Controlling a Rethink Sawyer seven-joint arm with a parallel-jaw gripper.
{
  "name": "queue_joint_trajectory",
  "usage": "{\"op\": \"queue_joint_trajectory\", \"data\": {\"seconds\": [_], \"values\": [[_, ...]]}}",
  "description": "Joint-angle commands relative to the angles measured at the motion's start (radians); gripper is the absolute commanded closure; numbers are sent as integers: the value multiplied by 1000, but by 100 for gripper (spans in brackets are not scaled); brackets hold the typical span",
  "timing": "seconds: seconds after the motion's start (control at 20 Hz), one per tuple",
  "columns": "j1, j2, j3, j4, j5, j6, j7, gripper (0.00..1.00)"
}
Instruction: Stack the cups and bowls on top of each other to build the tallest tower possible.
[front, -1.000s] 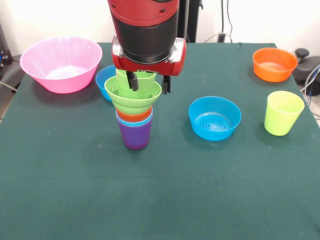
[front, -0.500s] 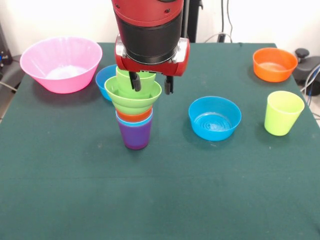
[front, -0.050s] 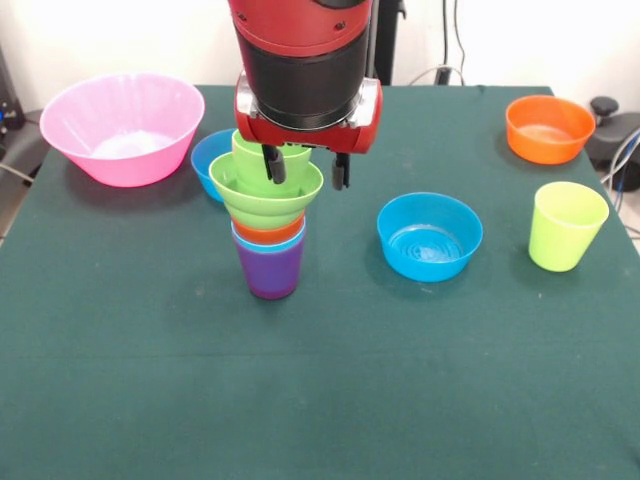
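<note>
From the front view, I see the gripper (front, -0.050s: 306, 167) spread open: one dark finger (front, -0.050s: 272, 164) hangs in front of the stepped green cup (front, -0.050s: 268, 152) at the top of the tower (front, -0.050s: 268, 222), the other sits outside, right of the ridged green bowl (front, -0.050s: 262, 198). I cannot tell whether either finger touches the plastic; nothing is pinched. The red and black arm (front, -0.050s: 302, 60) comes down, wrist slightly tilted, close to the top of the stack.

The tower stands upright left of the table's (front, -0.050s: 320, 380) centre: purple cup (front, -0.050s: 271, 272) at the base, then light blue and orange rims, the green bowl, the green cup. A blue bowl (front, -0.050s: 429, 236) lies to its right, another blue bowl (front, -0.050s: 211, 158) sits behind it on the left, the pink bowl (front, -0.050s: 122, 126) far left, the orange bowl (front, -0.050s: 548, 128) far right, with the yellow-green cup (front, -0.050s: 566, 225) nearer.
</note>
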Motion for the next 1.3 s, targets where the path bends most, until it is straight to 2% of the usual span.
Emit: {"op": "queue_joint_trajectory", "data": {"seconds": [0.05, 0.4, 0.5, 1.1, 1.3], "values": [[4, -10, 59, 134, -42, -117, -120, 0], [0, -13, 57, 150, -44, -143, -121, 0], [5, 10, 60, 110, -47, -126, -119, 0], [-5, -60, 45, 249, -49, -187, -100, 0], [-7, -72, 44, 269, -51, -191, -91, 0]]}}
